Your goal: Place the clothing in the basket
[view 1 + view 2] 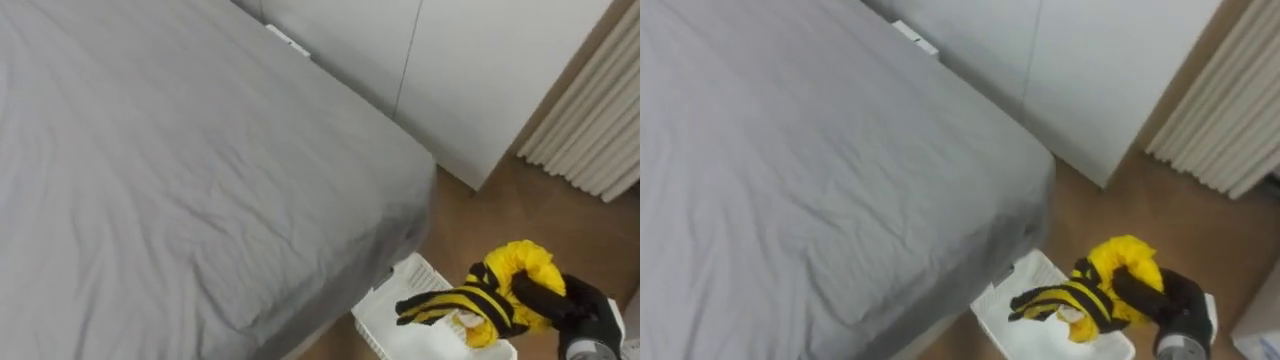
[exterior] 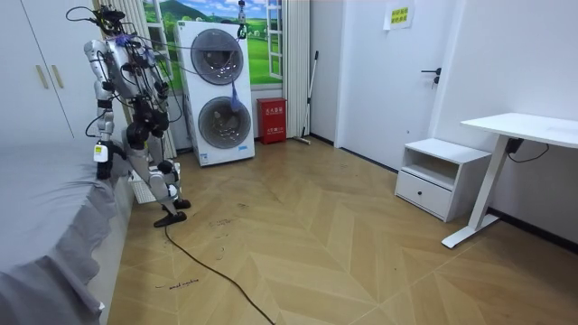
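In the left eye view, the right hand (image 1: 560,300) comes in from the lower right with its dark fingers curled round the bunched yellow part of a yellow-and-black striped garment (image 1: 500,290). The striped end sticks out to the left over the white basket (image 1: 395,300). The basket sits on the wooden floor (image 1: 480,215), just beside the corner of the grey bed (image 1: 200,170). I cannot tell whether the garment already rests in the basket or hangs just above it. A white wardrobe (image 1: 470,70) and a pale curtain (image 1: 590,130) stand beyond. The right eye view shows the same: the hand is clamped on the yellow bundle and the striped end reaches over the basket's open top. In the room view the robot stands upright at the corner of the bed, facing the wardrobe, with stacked washing machines (image 2: 221,90) behind it on the room view's right. Its left hand (image 2: 102,155) hangs low beside the bed edge, and I cannot tell its state. The garment looks light, soft and limp, so it should sag and fold wherever it is not supported. It is neither fragile nor slippery. The thick bunched middle seems the best place to hold it, since a loose end could catch on the rim. Letting go straight over the opening should drop it inside.
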You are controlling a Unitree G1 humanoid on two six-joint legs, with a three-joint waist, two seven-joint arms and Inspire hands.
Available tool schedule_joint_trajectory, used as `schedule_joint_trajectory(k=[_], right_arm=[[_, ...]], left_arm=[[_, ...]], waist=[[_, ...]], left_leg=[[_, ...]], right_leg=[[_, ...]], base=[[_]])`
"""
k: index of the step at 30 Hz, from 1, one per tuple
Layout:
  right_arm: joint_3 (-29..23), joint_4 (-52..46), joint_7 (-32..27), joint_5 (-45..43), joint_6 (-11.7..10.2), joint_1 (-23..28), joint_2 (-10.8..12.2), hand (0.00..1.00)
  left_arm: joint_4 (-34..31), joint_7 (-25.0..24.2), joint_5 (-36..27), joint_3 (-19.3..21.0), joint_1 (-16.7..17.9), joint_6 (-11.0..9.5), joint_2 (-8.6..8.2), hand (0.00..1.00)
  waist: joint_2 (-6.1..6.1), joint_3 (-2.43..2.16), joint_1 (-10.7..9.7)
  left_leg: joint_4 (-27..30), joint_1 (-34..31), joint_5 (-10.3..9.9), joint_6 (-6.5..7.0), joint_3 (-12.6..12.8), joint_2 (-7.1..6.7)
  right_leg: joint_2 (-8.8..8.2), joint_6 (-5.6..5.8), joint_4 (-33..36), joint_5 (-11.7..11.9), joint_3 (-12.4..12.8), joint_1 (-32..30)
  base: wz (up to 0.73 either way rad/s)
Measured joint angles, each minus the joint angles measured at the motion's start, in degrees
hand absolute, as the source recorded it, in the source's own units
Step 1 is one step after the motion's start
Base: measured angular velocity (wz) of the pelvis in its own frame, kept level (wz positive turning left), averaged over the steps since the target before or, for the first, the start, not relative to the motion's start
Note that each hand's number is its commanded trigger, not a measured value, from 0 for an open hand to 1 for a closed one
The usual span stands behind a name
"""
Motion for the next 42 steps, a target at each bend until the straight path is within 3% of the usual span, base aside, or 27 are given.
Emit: schedule_joint_trajectory(k=[4,6,12,13,14,15,16,27,42], right_arm=[[0.4,3.3,-0.5,0.4,-1.3,-1.9,-1.1,1.00],[0.4,4.1,-0.4,0.3,-1.5,-2.7,-1.2,1.00],[1.5,7.9,-2.5,0.0,-5.6,-5.7,-1.7,0.99],[1.6,8.8,-3.0,0.0,-5.6,-6.5,-1.7,0.89],[1.6,8.9,-3.1,0.0,-5.7,-6.8,-1.7,0.55],[1.7,9.3,-3.2,0.0,-5.9,-7.1,-1.7,0.16],[2.1,10.9,-3.5,0.1,-6.4,-8.0,-1.7,0.00],[4.3,16.5,-5.1,0.6,-7.7,-9.6,-1.7,0.00],[5.6,17.3,-5.8,2.3,-8.7,-10.7,-1.7,0.00]], left_arm=[[-0.1,0.0,-0.5,-2.8,-1.3,-0.3,0.18,0.00],[-0.3,0.0,-0.5,-3.3,-1.6,-0.6,0.25,0.00],[-0.1,0.0,-1.1,-4.6,-1.8,-3.5,0.40,0.00],[0.1,-0.1,-1.6,-5.1,-2.0,-3.9,0.39,0.00],[0.4,-0.2,-1.8,-5.2,-2.6,-4.2,0.37,0.00],[0.5,-0.2,-1.9,-5.2,-2.7,-4.4,0.37,0.00],[0.9,-0.2,-2.7,-5.6,-2.7,-5.0,0.37,0.00],[1.9,-0.2,-5.0,-9.5,-3.8,-6.1,0.71,0.00],[1.8,-0.5,-7.1,-10.2,-3.9,-7.3,0.89,0.00]], waist=[[1.07,0.42,0.0],[1.41,0.41,0.2],[2.61,0.52,1.1],[2.69,0.53,1.7],[2.73,0.53,2.3],[2.76,0.53,2.4],[2.80,0.51,2.4],[2.85,0.53,2.4],[2.65,0.66,2.5]], left_leg=[[0.8,-2.9,0.1,0.12,0.6,0.07],[1.0,-3.8,0.1,0.16,0.7,0.06],[1.9,-6.8,0.2,0.31,0.7,0.08],[2.0,-7.4,0.3,0.36,0.9,0.01],[2.1,-8.0,0.4,0.45,1.2,-0.03],[2.2,-8.2,0.4,0.45,1.2,-0.04],[2.5,-8.5,0.4,0.45,1.2,-0.07],[3.5,-10.1,0.4,0.45,0.4,-0.83],[3.7,-10.8,0.5,0.34,-0.9,-0.95]], right_leg=[[0.21,-0.03,1.1,0.0,1.2,-3.7],[0.33,-0.04,1.9,-0.1,1.5,-5.1],[0.40,-0.21,4.2,-0.3,1.5,-8.7],[0.36,-0.24,4.9,-0.5,1.5,-9.7],[0.26,-0.23,5.3,-0.7,1.5,-10.6],[0.25,-0.22,5.6,-0.8,1.5,-10.9],[0.17,-0.28,6.0,-1.1,1.5,-11.2],[-0.82,-0.32,9.0,-3.0,0.9,-13.5],[-1.35,-0.79,10.0,-4.1,-0.9,-13.9]], base=[[-0.15],[-0.09],[-0.01],[0.00],[0.00],[0.00],[0.00],[0.04],[0.06]])
